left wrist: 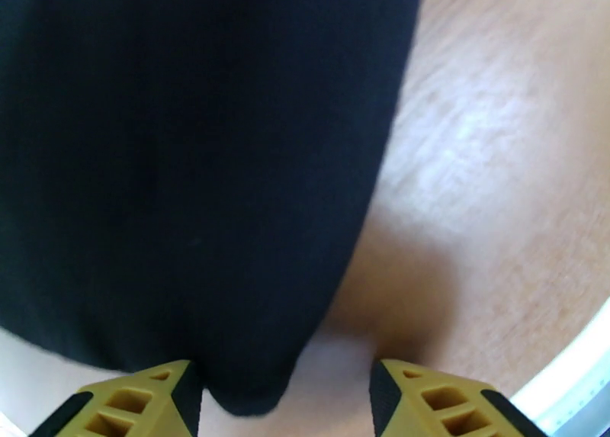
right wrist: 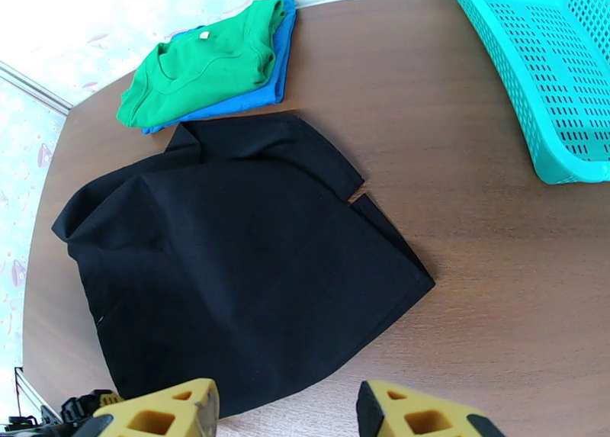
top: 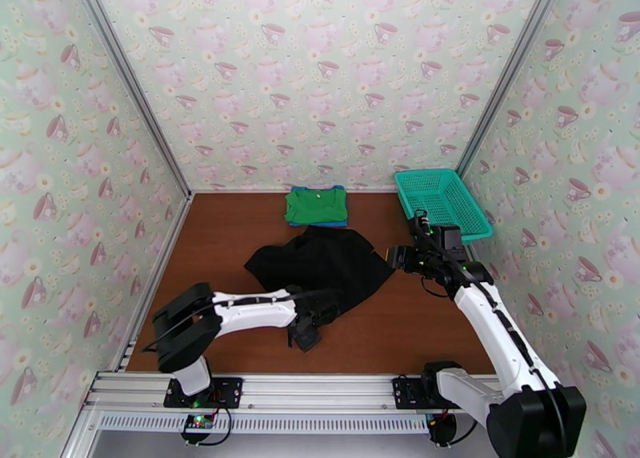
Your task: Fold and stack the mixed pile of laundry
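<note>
At twelve o'clock, green shirt (right wrist: 206, 65) lies folded on blue shirt (right wrist: 263, 88); black shirt (right wrist: 229, 271) lies unfolded, left claw (left wrist: 286, 400) spread astride its hem, right claw (right wrist: 286, 416) spread, empty.

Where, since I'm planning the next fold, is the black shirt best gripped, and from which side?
Probably its near corner: the black shirt lies rumpled on the table, and that corner ends in a narrow free tip. Come in low from the near edge, as the left gripper does, open jaws either side of it.
</note>
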